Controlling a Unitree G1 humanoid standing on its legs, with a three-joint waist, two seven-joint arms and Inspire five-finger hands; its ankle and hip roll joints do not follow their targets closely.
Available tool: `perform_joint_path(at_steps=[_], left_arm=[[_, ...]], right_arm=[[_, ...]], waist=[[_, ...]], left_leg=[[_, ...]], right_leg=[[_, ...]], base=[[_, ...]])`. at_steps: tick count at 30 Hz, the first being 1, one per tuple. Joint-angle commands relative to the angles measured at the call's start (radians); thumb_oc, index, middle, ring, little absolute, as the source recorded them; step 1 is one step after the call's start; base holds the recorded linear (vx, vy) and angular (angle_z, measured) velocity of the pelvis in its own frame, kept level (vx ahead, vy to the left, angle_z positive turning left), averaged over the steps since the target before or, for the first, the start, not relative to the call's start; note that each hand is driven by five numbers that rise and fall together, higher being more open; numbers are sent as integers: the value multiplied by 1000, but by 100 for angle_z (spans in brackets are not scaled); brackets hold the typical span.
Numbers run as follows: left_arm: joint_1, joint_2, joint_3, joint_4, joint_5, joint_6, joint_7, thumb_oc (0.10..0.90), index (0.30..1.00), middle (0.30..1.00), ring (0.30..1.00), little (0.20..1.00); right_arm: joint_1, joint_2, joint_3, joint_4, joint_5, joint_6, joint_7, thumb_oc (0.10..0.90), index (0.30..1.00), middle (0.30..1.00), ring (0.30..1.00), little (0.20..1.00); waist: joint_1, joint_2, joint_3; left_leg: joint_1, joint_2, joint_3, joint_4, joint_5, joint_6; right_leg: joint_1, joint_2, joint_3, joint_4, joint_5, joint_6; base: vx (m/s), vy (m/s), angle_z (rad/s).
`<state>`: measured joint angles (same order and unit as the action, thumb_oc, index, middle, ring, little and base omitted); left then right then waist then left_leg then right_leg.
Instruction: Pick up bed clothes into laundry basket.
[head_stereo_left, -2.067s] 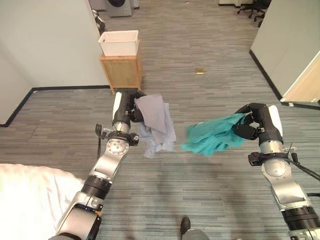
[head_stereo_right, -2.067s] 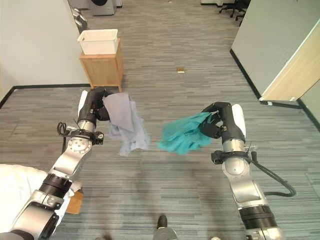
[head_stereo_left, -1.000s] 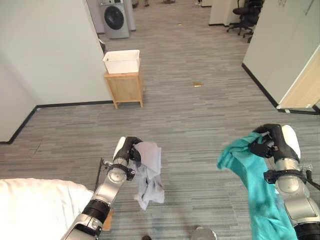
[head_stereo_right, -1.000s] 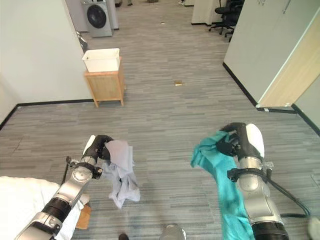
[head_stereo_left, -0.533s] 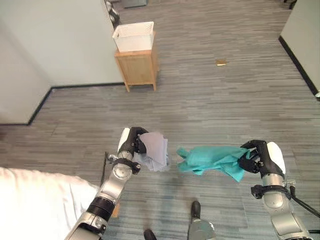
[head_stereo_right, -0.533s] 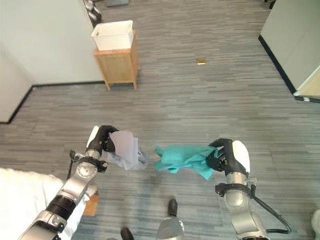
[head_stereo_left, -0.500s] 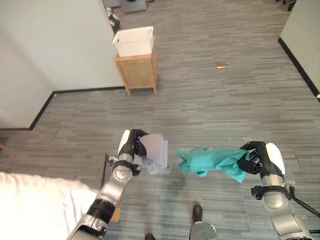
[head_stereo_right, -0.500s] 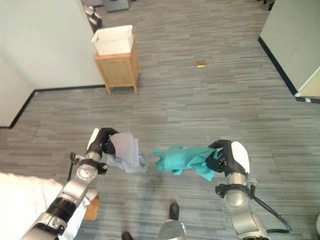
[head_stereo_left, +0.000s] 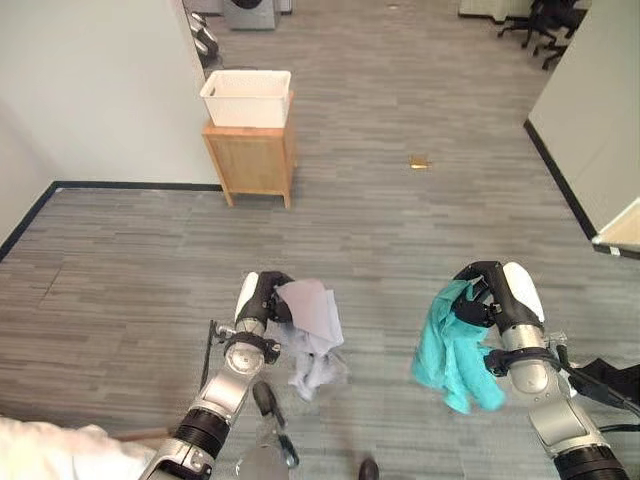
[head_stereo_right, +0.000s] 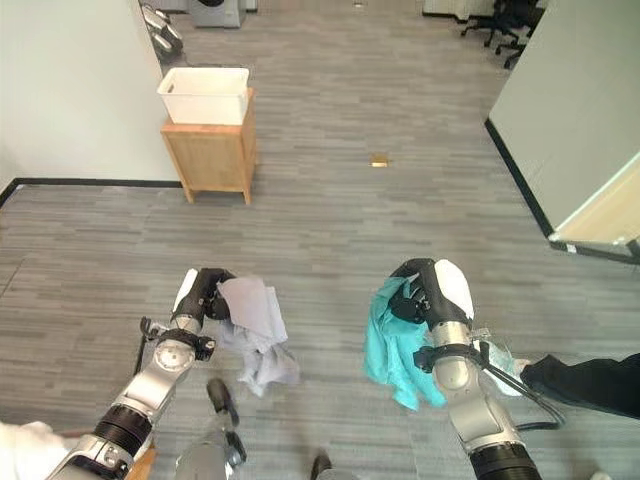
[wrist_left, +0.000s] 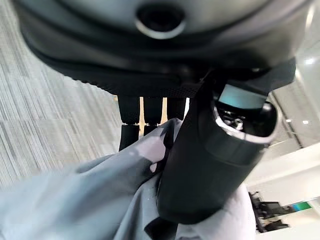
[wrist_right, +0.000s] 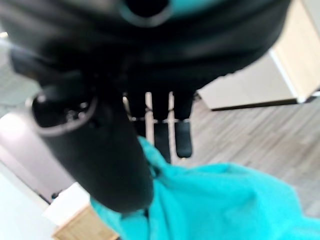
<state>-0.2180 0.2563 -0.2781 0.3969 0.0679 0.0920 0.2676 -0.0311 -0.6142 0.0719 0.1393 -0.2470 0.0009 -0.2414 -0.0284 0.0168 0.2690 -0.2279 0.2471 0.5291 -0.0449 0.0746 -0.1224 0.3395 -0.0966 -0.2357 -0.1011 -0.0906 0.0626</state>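
Holding: left hand (head_stereo_left: 257, 303), fingers and thumb curled round a grey cloth (head_stereo_left: 312, 320); the cloth hangs from the grip above the floor (head_stereo_left: 400, 240), its lower end bunched. In the left wrist view the thumb (wrist_left: 210, 165) presses the grey fabric against the fingers (wrist_left: 131, 131).

Right hand (head_stereo_left: 487, 295): closed on a teal cloth (head_stereo_left: 452, 350), which drapes down beside the forearm, clear of the floor. In the right wrist view the thumb (wrist_right: 107, 160) and fingers (wrist_right: 170, 132) pinch the teal fabric between them.

White basket (head_stereo_left: 246, 98): on a small wooden stand (head_stereo_left: 250, 158) against the wall (head_stereo_left: 100, 90), well apart from both hands, farther along the floor. Its contents cannot be made out.

Bed (head_stereo_left: 40, 450): white corner at the robot's lower left.
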Motion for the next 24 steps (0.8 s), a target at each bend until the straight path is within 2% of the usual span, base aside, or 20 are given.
perform_joint_path(at_steps=[1,2,3,4,5,6,7,8,9,11,12,13,15,16,17,20,21,22,23,24], left_arm=[[-32,70,90,-182,58,-83,50,400,300,300,300,300],[-28,81,92,-179,53,-80,50,400,300,300,300,300],[-21,86,93,-171,44,-80,63,400,300,300,300,300],[-14,89,91,-157,40,-75,69,400,300,300,300,300],[-12,97,93,-155,38,-76,74,400,300,300,300,300],[-24,103,93,-152,43,-74,72,400,300,300,300,300],[-34,109,95,-154,43,-75,73,400,300,300,300,300],[-49,110,94,-158,46,-78,75,400,300,300,300,300],[-65,110,92,-159,49,-80,72,400,300,300,300,300],[-106,105,79,-160,58,-80,68,400,300,300,300,300],[-116,101,77,-161,61,-83,65,400,300,300,300,300],[-126,95,71,-161,65,-85,63,400,300,300,300,300],[-139,87,70,-161,76,-88,57,400,300,300,300,300],[-139,87,70,-161,76,-88,57,400,300,300,300,300],[-152,73,77,-155,83,-92,54,400,300,300,300,300],[-166,60,87,-139,95,-95,51,400,300,300,300,300],[-163,59,93,-137,93,-99,49,400,300,300,300,300],[-162,60,96,-137,94,-102,45,400,300,300,300,300],[-156,52,89,-145,98,-107,38,400,300,300,300,300],[-150,42,78,-145,95,-108,37,400,300,300,300,300]], right_arm=[[-115,-57,-37,-156,-7,-94,-13,400,300,300,300,300],[-107,-48,-40,-154,-17,-95,-16,400,300,300,300,300],[-104,-43,-34,-151,-26,-92,-16,400,300,300,300,300],[-112,-42,-26,-142,-32,-85,-16,400,300,300,300,300],[-115,-40,-28,-139,-36,-82,-12,400,300,300,300,300],[-125,-36,-21,-140,-37,-80,-13,400,300,300,300,300],[-134,-37,-22,-141,-37,-80,-13,400,300,300,300,300],[-143,-42,-22,-147,-42,-81,-15,400,300,300,300,300],[-143,-43,-31,-152,-40,-81,-15,400,300,300,300,300],[-133,-52,-58,-176,-32,-85,-18,400,300,300,300,300],[-126,-54,-71,-182,-30,-84,-20,400,300,300,300,300],[-122,-53,-81,-183,-28,-85,-25,400,300,300,300,300],[-112,-49,-97,-180,-27,-85,-40,400,300,300,300,300],[-112,-49,-97,-180,-27,-85,-40,400,300,300,300,300],[-101,-45,-114,-185,-32,-83,-51,400,300,300,300,300],[-82,-29,-125,-195,-56,-73,-52,400,300,300,300,300],[-70,-28,-133,-200,-67,-70,-51,400,300,300,300,300],[-62,-30,-137,-197,-80,-65,-51,400,300,300,300,300],[-37,-34,-152,-207,-96,-60,-51,400,300,300,300,300],[-23,-38,-155,-207,-104,-60,-50,400,300,300,300,300]], waist=[[83,6,-115],[98,-12,-132],[105,-28,-143],[106,-42,-142],[96,-46,-134],[88,-51,-130],[75,-44,-118],[59,-37,-105],[45,-28,-95],[-2,-3,-66],[-18,-2,-62],[-39,0,-56],[-73,-10,-55],[-73,-9,-55],[-103,-11,-52],[-126,-6,-51],[-131,5,-52],[-134,6,-61],[-145,3,-71],[-155,2,-85]], left_leg=[[3,-15,-49,-42,95,24],[14,-27,-51,-39,114,36],[34,-50,-51,-33,104,57],[49,-73,-44,-22,100,74],[72,-92,-51,-13,81,90],[112,-120,-47,-25,48,107],[155,-137,-54,-33,10,121],[190,-152,-59,-37,-32,132],[220,-152,-66,-42,-58,130],[272,-149,-100,-42,-97,127],[292,-154,-106,-42,-119,122],[313,-161,-121,-42,-136,118],[369,-187,-144,-42,-189,112],[367,-186,-144,-42,-187,112],[441,-210,-169,-42,-251,109],[523,-225,-184,-42,-313,99],[554,-217,-188,-42,-337,92],[592,-221,-201,-42,-368,91],[622,-226,-219,-42,-389,90],[643,-225,-233,-26,-384,79]], right_leg=[[115,-12,12,14,-180,53],[118,-34,8,64,-147,75],[112,-70,9,129,-109,102],[104,-112,0,215,4,145],[62,-161,2,330,102,168],[6,-200,9,417,168,175],[-59,-228,4,487,199,166],[-123,-258,-8,515,181,156],[-168,-258,-26,501,136,138],[-284,-201,-62,466,14,101],[-309,-181,-72,408,-10,98],[-328,-147,-83,320,-1,92],[-387,-94,-59,159,37,100],[-385,-92,-60,149,45,99],[-472,-68,-33,15,121,122],[-623,-83,-39,14,133,148],[-639,-87,-67,14,129,156],[-652,-91,-67,14,126,158],[-619,-84,-73,14,131,151],[-592,-77,-50,14,152,135]], base=[[885,131,-73],[834,120,-65],[806,111,-66],[685,154,-49],[659,195,-53],[566,250,-20],[562,252,4],[501,179,23],[448,106,51],[469,-10,97],[514,-99,121],[490,-111,107],[465,-102,93],[651,-121,84],[578,-115,106],[621,-152,82],[664,-214,29],[651,-241,27],[664,-277,26],[591,-276,23]])
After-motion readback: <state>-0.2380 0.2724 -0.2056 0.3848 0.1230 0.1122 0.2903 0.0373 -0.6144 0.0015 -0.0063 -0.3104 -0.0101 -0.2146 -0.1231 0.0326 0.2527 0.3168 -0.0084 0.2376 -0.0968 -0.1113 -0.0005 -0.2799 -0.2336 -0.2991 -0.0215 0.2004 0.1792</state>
